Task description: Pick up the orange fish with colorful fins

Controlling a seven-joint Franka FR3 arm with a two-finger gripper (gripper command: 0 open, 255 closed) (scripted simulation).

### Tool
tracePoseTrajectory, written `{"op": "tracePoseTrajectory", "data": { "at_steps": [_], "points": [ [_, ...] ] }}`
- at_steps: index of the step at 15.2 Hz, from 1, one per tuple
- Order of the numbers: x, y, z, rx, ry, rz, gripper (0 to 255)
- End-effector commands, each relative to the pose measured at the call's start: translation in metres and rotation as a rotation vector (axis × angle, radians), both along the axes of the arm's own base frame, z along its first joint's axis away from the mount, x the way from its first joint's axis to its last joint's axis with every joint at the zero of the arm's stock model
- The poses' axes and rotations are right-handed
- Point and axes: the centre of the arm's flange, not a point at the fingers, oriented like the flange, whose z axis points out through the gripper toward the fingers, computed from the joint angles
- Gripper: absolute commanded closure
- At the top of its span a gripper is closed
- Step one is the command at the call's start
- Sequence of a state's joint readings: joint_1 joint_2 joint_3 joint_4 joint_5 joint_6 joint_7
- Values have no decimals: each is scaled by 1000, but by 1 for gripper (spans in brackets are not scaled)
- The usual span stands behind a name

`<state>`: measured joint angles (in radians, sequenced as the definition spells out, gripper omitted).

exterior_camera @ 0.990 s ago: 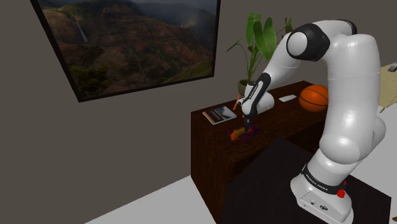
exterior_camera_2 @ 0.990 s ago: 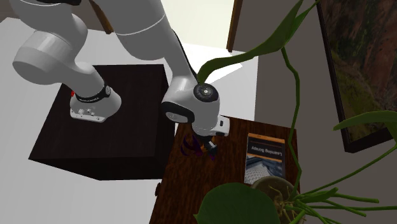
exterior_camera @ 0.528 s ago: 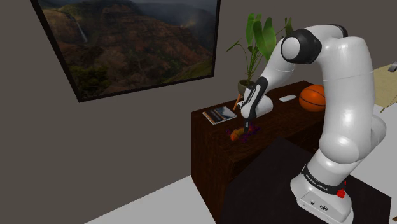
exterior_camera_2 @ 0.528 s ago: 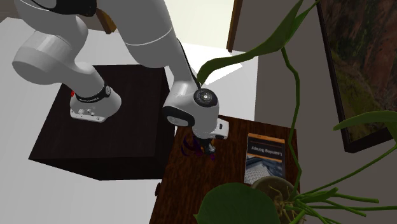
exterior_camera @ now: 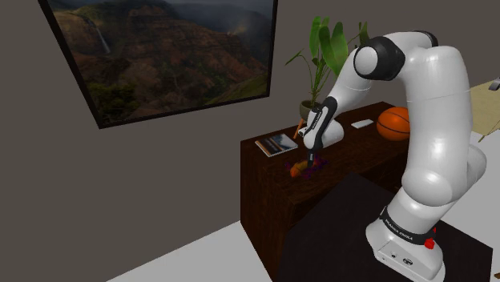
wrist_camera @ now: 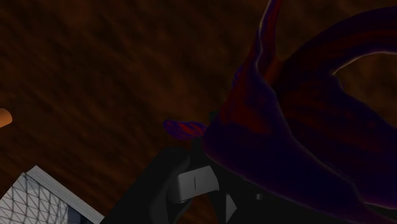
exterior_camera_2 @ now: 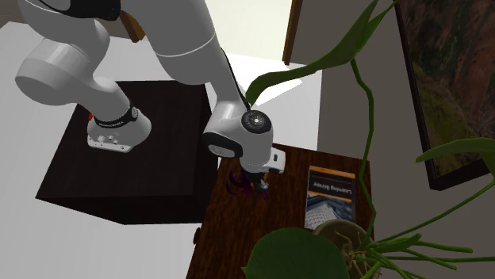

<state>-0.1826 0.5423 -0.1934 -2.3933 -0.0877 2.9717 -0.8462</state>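
The white arm [exterior_camera: 433, 120] arches over from its stand and bends down to the dark wooden counter [exterior_camera: 268, 188], its black gripper [exterior_camera: 311, 159] pointing down near the counter's edge. A leafy potted plant [exterior_camera: 328, 44] stands well behind the gripper, and a basketball [exterior_camera: 395, 122] rests well off to one side of it. A book [exterior_camera: 277, 144] lies flat near the gripper, on the side away from the ball. The fish [exterior_camera: 300, 168] sits right under the gripper at the counter top. Its long axis runs roughly along the counter, with the orange end poking out toward the book's side and the purple fins trailing toward the ball's side. Up close the fins crowd against the gripper, and I cannot tell whether it is open or clamped.
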Motion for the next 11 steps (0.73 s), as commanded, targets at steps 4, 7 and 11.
{"op": "tracePoseTrajectory", "data": {
  "at_steps": [4, 7, 11],
  "points": [
    [-1, 1, 20, 1, 2, 0, 255],
    [-1, 1, 36, 1, 2, 0, 255],
    [-1, 1, 57, 1, 2, 0, 255]
  ]
}}
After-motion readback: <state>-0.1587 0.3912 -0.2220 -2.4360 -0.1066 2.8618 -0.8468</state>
